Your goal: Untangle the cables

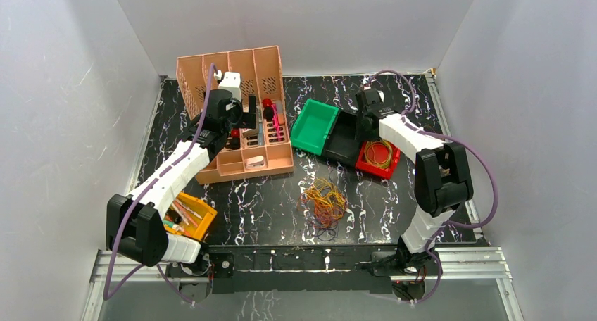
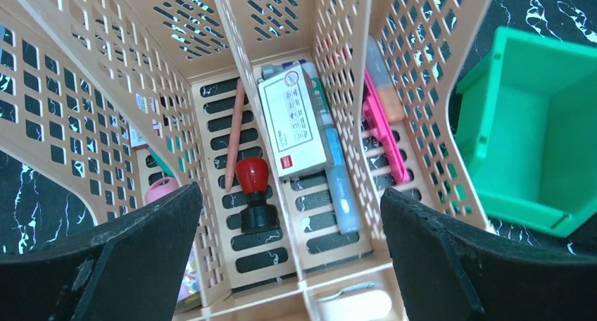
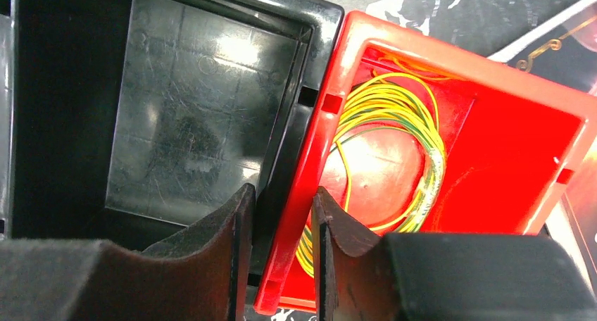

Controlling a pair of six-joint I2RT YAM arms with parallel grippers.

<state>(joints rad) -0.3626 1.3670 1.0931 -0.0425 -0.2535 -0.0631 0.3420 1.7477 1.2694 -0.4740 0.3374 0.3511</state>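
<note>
Right gripper [image 3: 281,194] straddled the red bin's [image 3: 535,124] left wall, jaws narrow; whether it pinched, I couldn't tell. Its wrist view showed a yellow-green coil [image 3: 415,124] inside. Cables [image 1: 324,203] lay tangled mid-table. Left gripper [image 2: 292,198] gaped over the organizer [image 2: 91,110]; box [image 2: 294,127] print illegible.

Black table [image 1: 267,208] veined white; yellow-green cables [image 3: 422,124] in red bin [image 1: 366,167]; left of it black bin [image 1: 345,141], green bin [image 1: 313,127], peach basket [image 1: 267,67].

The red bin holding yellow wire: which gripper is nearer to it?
Right. The right gripper straddles the red bin at its wall, beside the black bin. The left gripper hangs over the peach organizer, beyond the green bin.
</note>
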